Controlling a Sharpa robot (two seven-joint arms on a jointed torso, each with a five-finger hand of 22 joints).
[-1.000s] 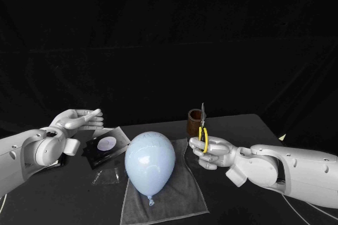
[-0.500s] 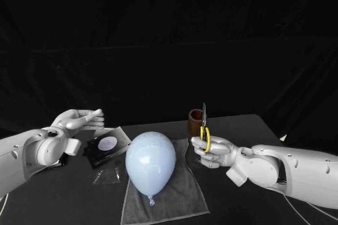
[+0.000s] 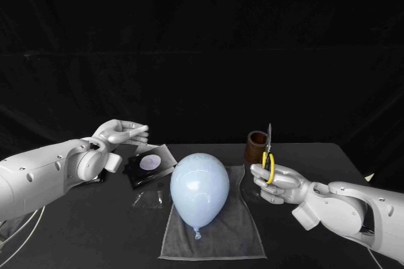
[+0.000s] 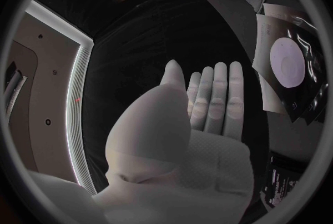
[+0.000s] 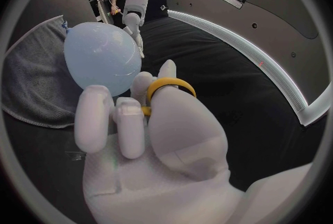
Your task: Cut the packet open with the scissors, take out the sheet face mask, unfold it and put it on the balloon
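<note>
A pale blue balloon [image 3: 200,186] lies on a grey towel [image 3: 212,240] in the middle of the table. My right hand [image 3: 278,184] holds the yellow-handled scissors [image 3: 268,147] upright to the right of the balloon, blades up and closed. The yellow handle [image 5: 170,87] rings the hand's fingers [image 5: 116,124], with the balloon [image 5: 102,54] beyond. Left of the balloon lies the black packet [image 3: 147,164] with a white round mark. My left hand [image 3: 122,132] hovers above it, fingers [image 4: 216,96] straight and holding nothing; the packet [image 4: 291,76] lies beside them.
A brown cup [image 3: 255,147] stands behind the scissors at the back of the table. A scrap of clear film [image 3: 150,199] lies on the table [image 3: 76,234] between the packet and the towel. A dark flat thing [image 4: 284,182] lies near the left forearm.
The camera has moved, shifting the whole picture to the right. My right hand with the scissors has drifted slightly away from the balloon, and the left hand has barely moved.
</note>
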